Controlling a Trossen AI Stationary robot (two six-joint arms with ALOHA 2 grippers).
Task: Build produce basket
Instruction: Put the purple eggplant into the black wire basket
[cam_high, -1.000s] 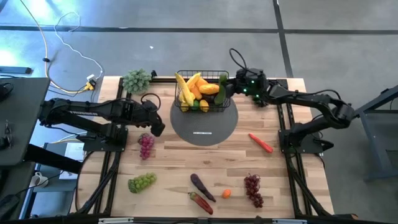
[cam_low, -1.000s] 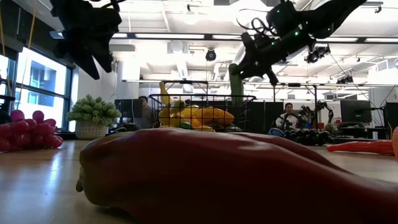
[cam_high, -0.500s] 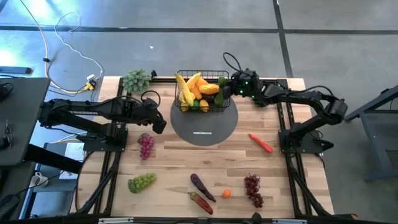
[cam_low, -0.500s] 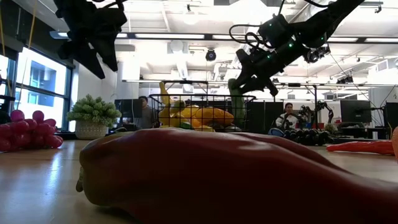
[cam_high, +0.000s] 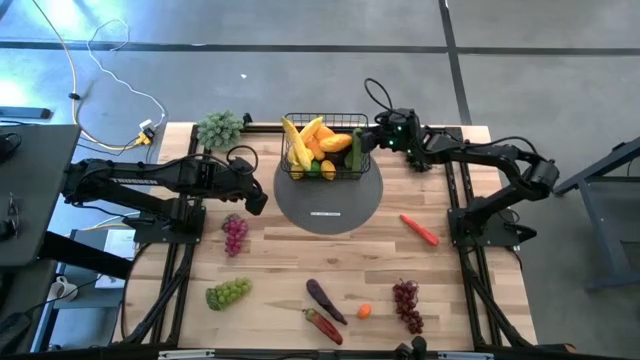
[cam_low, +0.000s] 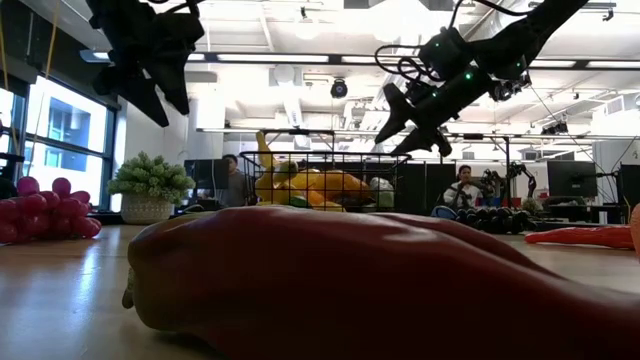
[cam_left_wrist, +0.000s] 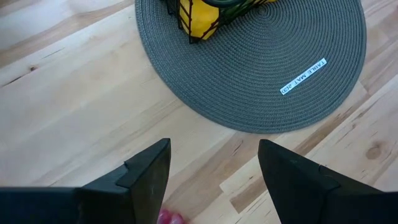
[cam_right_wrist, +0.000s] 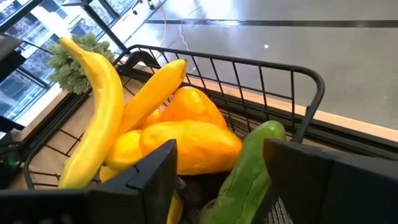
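Right gripper (cam_high: 372, 141) over the basket (cam_high: 323, 148), jaws apart and empty!

Left to right: the left gripper (cam_high: 252, 199) hangs above bare counter (cam_high: 290, 265), jaws parted on nothing; the grey mat (cam_left_wrist: 261, 68) lies ahead of them, something red peeking out beneath, cut off. The basket sits on that mat, its wire sides hiding part of the load. Just below the right jaws: bananas (cam_right_wrist: 102, 112), mangoes (cam_right_wrist: 186, 146) and the cucumber (cam_right_wrist: 245, 168), free of their grip. More produce lies scattered in front of the basket, plain to see.
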